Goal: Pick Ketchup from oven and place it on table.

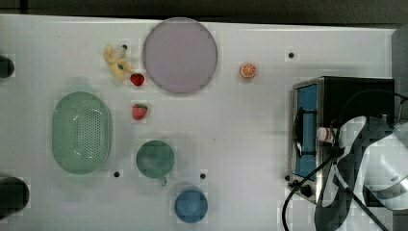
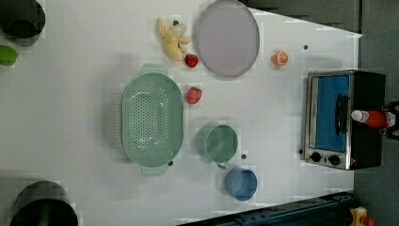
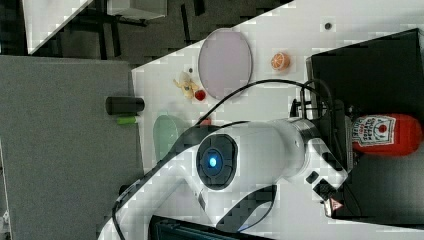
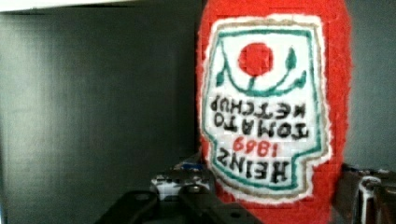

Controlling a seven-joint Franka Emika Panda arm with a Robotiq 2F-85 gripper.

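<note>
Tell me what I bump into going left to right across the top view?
Green colander → yellow toy → green cup → blue cup → orange slice → oven with the ketchup.

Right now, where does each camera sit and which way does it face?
Top view: overhead, down on table; arm at the top view's right, over oven.
Left view: high, down on table; ketchup atop oven at the left view's right.
Right view: high at the oven end, looking down on the arm and ketchup.
Wrist view: on the wrist, close on ketchup; gripper flanks it.
Top and left views share the plate.
</note>
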